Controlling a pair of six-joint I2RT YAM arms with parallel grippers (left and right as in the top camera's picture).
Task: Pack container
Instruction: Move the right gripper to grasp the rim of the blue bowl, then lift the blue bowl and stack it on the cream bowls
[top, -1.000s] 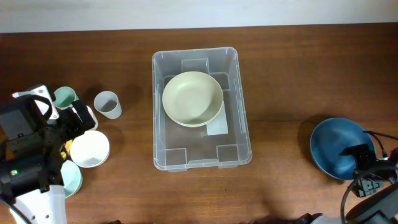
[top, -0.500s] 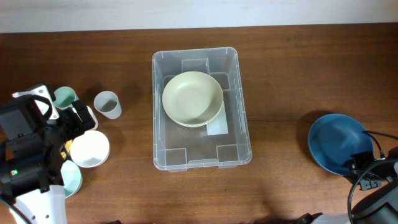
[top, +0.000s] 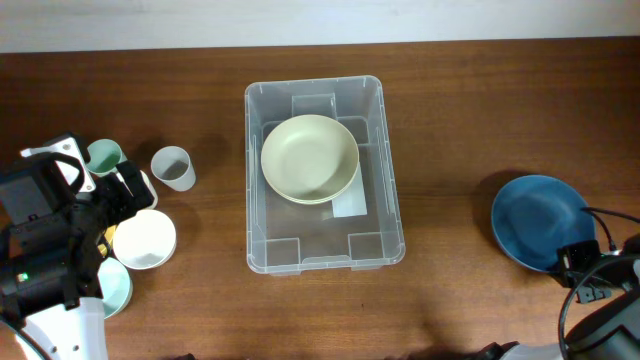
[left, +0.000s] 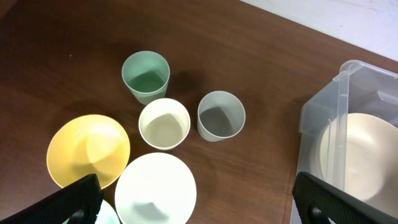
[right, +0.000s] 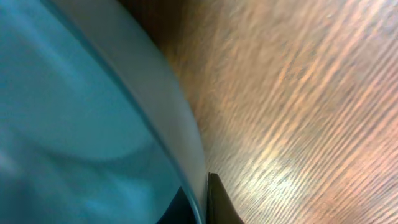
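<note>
Our right gripper (top: 576, 258) clenches the rim of the blue bowl (top: 535, 215); our left gripper (left: 196, 185) hangs released over the cups (left: 163, 123); the container (top: 325, 263) sits between them, a cream bowl (top: 310, 158) inside.

overhead down — left wrist shares container (top: 325, 248)

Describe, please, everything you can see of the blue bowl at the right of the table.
The blue bowl is round, shallow and empty, glossy like plastic, with a thin paler rim. It faces open side up at the table's right, well apart from the container. The jaws of the right gripper are shut on its near rim.
</note>
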